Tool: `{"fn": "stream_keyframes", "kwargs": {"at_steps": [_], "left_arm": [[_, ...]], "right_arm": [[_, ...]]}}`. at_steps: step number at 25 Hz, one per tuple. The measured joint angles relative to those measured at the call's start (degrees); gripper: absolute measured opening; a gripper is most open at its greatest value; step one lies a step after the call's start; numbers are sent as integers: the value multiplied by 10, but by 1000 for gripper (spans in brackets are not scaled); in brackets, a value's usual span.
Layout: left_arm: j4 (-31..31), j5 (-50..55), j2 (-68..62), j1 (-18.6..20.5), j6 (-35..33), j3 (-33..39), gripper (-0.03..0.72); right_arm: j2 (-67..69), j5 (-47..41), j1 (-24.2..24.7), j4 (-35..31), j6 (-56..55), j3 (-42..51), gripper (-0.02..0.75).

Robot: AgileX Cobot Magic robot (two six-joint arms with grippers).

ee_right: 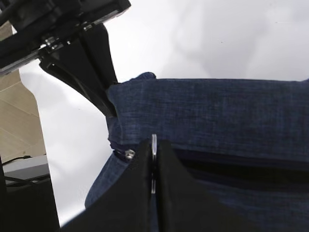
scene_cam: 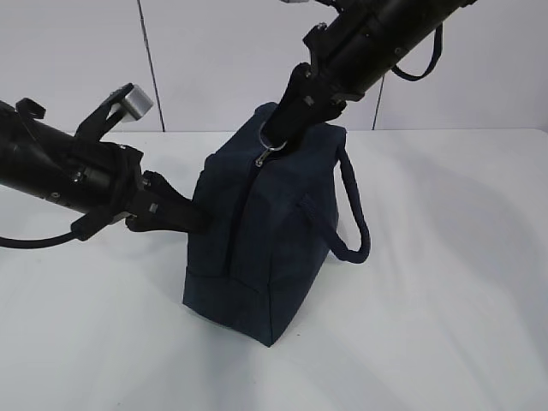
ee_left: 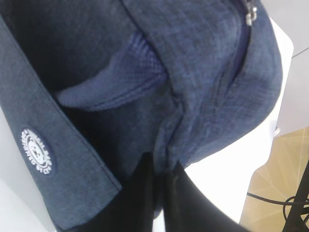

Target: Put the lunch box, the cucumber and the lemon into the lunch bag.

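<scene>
The dark navy lunch bag [scene_cam: 265,240] stands upright in the middle of the white table, one looped handle [scene_cam: 353,214] hanging at its right side. My left gripper [scene_cam: 195,216] is shut on a fold of the bag's fabric [ee_left: 170,150] at its left end. My right gripper [scene_cam: 282,137] is shut on the silver ring pull [ee_right: 154,145] of the top zipper [scene_cam: 250,197] at the bag's far top end. The ring [scene_cam: 272,152] shows below the fingers. The lunch box, cucumber and lemon are out of view.
The white table [scene_cam: 445,274] spreads around the bag. A white wall [scene_cam: 214,60] stands behind. The left arm [ee_right: 72,43] shows in the right wrist view. A white round logo patch [ee_left: 37,151] marks the bag's fabric.
</scene>
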State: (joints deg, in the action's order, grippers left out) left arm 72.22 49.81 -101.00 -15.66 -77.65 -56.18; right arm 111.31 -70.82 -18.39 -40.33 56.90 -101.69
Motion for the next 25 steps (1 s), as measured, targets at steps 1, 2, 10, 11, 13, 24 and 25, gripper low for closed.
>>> {"fn": "stream_keyframes", "kwargs": {"at_steps": [1,2,10,11,13,24,25], "left_arm": [[0,0,0,0,0,0,-4],[0,0,0,0,0,0,-4],[-3,0,0,0,-2,0,-4],[-3,0,0,0,-2,0,-4],[-5,0,0,0,-2,0,-4],[-20,-2,0,0,0,0,-4],[-20,-3,0,0,1,0,-4]], "right_arm": [[0,0,-1,0,0,0,8],[0,0,-1,0,0,0,8],[0,1,-3,2,-1,0,8],[0,1,-3,3,-1,0,8],[0,1,-3,8,-1,0,8],[0,1,-3,25,-1,0,8],[0,1,-3,25,-1,0,8]]}}
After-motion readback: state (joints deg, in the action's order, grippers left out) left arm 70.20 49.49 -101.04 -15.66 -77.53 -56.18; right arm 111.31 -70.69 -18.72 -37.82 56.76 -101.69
